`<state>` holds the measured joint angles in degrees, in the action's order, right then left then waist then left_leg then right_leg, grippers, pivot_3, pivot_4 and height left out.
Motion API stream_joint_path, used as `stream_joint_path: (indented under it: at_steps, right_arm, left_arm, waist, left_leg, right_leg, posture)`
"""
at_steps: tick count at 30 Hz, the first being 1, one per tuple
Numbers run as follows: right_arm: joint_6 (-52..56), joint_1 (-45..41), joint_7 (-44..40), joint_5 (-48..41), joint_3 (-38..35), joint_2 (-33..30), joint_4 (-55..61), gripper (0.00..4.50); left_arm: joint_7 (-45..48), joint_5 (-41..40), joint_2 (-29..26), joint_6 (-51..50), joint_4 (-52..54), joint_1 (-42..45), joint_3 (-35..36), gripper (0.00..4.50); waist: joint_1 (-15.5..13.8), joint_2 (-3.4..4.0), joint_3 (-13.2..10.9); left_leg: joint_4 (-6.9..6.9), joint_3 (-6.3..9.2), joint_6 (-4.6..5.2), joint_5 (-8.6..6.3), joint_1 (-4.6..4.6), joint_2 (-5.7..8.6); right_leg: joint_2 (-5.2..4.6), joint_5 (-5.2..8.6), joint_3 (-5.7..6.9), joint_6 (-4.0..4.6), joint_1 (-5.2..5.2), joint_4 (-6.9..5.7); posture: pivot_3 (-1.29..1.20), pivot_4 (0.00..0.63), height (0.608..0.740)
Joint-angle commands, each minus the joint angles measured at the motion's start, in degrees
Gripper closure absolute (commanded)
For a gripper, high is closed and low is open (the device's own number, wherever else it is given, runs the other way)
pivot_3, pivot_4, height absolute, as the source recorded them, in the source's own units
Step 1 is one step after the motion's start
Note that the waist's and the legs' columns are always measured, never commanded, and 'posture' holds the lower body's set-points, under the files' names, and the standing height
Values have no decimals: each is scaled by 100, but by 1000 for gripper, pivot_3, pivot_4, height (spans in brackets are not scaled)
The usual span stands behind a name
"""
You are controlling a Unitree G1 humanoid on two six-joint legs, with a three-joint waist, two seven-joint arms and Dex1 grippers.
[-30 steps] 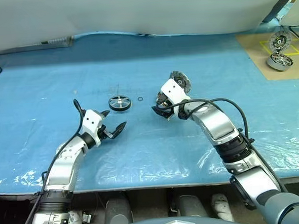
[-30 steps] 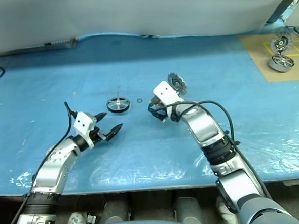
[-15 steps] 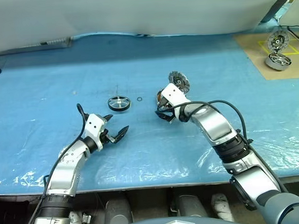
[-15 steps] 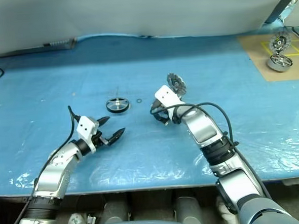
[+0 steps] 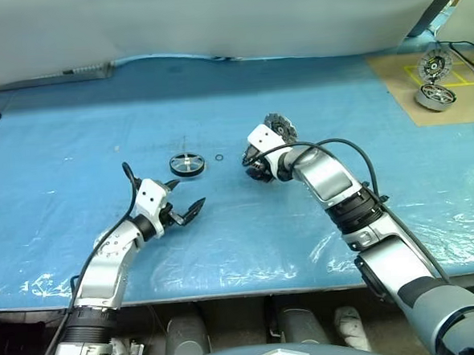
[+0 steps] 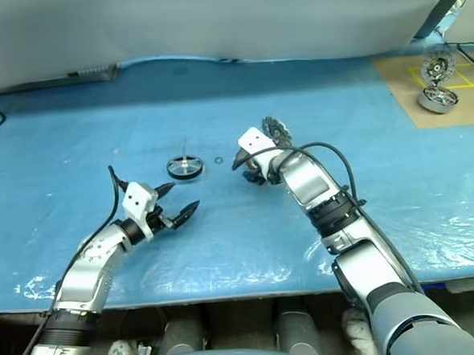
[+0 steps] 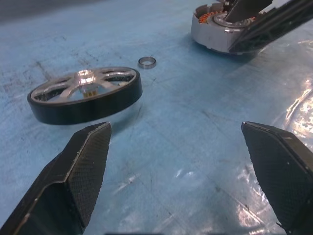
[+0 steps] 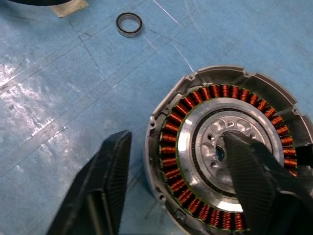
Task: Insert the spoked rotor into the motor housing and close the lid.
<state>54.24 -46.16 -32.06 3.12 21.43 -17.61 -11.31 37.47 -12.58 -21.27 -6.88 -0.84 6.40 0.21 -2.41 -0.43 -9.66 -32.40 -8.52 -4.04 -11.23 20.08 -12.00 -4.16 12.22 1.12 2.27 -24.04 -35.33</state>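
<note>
right gripper (image 8: 173, 181) narrowing, 1 finger outside, 1 inside the motor housing (image 8: 220, 147), astride its wall, not yet clamped | left gripper (image 7: 181, 166) spread, empty | spoked rotor (image 7: 85, 93) on table, uninserted | means: steadying housing first

Blue-sheeted table (image 5: 95, 98), spoked rotor (image 5: 188, 164), small ring (image 5: 220, 157), motor housing (image 8: 220, 147), brown board (image 5: 450, 108)
</note>
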Motion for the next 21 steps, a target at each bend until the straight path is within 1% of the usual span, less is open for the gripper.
stream_joint_path:
  at_steps: [1,6,10,16,21]
  right_arm:
    - [255,188,-268,-105,240,36,233,2569]
    - [552,483,-357,-190,393,73,853,2620]
    - [568,801,-459,-248,621,55,1402,2620]
    - [558,1100,-789,-272,968,-314,2133,2620]
    - [522,1173,-1013,-256,1133,-708,2421,2620]
  left_arm:
    - [-30,-46,-30,135,231,-27,96,0]
    - [-41,-57,-53,118,272,-40,107,0]
    - [-42,-65,-79,62,338,-39,114,0]
    - [-63,-80,-115,-34,421,-42,119,0]
    - [-70,-86,-114,-85,451,-48,115,0]
  waist:
    - [2,-2,1]
    - [5,-2,1]
    - [0,-2,1]
    - [-4,-3,2]
    - [-25,-2,2]
  left_leg:
    - [3,0,0,0,-1,0]
    - [7,-1,0,0,-4,-3]
    - [9,-1,0,0,-5,-4]
    - [14,-3,0,0,-7,-4]
    - [13,-2,0,0,-6,-2]
  right_leg:
    - [0,1,0,1,0,1]
    - [2,3,3,5,0,1]
    - [2,4,3,5,0,2]
    - [2,5,3,6,0,4]
    - [1,5,2,5,0,6]
  posture:
    - [0,150,740]
    - [0,150,740]
    - [0,150,740]
    - [0,150,740]
    - [0,150,740]
